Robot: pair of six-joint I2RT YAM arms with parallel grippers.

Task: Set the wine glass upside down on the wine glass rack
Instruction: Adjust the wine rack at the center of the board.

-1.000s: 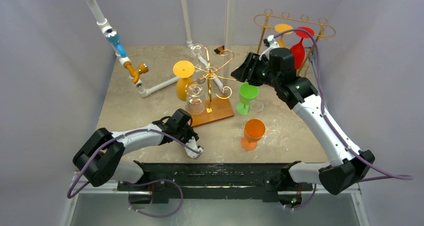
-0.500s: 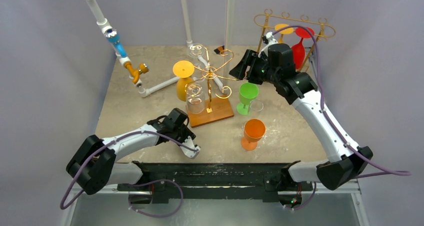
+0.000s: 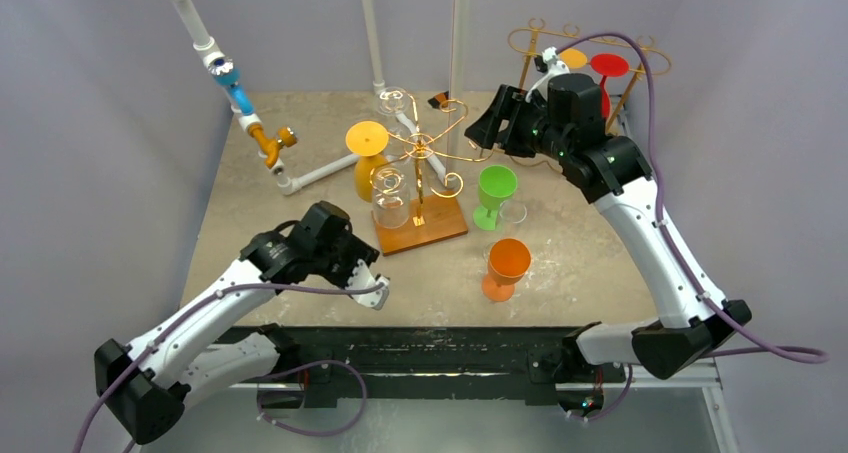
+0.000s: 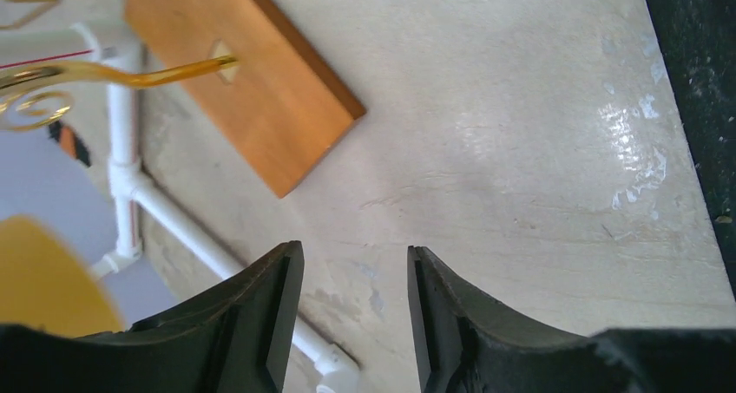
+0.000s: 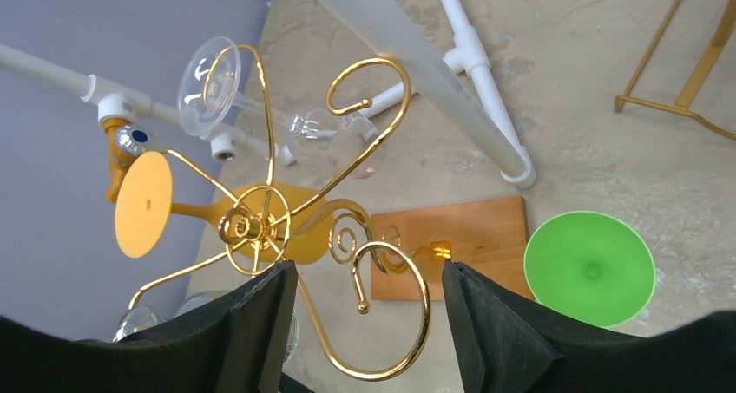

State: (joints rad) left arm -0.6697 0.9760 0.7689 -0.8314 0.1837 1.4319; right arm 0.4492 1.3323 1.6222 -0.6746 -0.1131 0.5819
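Right tool [image 5: 367,280]: jaws wide with nothing between them, high over the right side of the wine glass rack [image 3: 425,153], looking down on its gold curls.
Left tool [image 4: 353,263]: jaws partly apart and empty, low over bare surface [image 3: 580,253] near the front edge, close to the rack's wooden base [image 4: 252,89].
Green wine glass [image 3: 496,186]: upright on the surface, just right of the wooden base, below the right tool and apart from it.
Orange wine glass [image 3: 508,261]: upright, nearer the front edge than the green one.
Rack load: clear glasses [image 3: 390,201] hang bowl-down at the near-left and far arms.
Yellow glass [image 3: 367,138]: foot up, left of the hub; whether it hangs or stands cannot be told.
Open room: bare surface along the front centre and to the right of the two coloured glasses; a white pipe [image 3: 320,173] crosses the left rear.
Edges: walls [image 3: 100,173] close in on left, back and right; a second gold rack [image 3: 585,41] stands in the far right corner.
Hidden: the right arm [image 3: 640,223] covers the lower part of that second rack; the clear glasses' outlines are faint.
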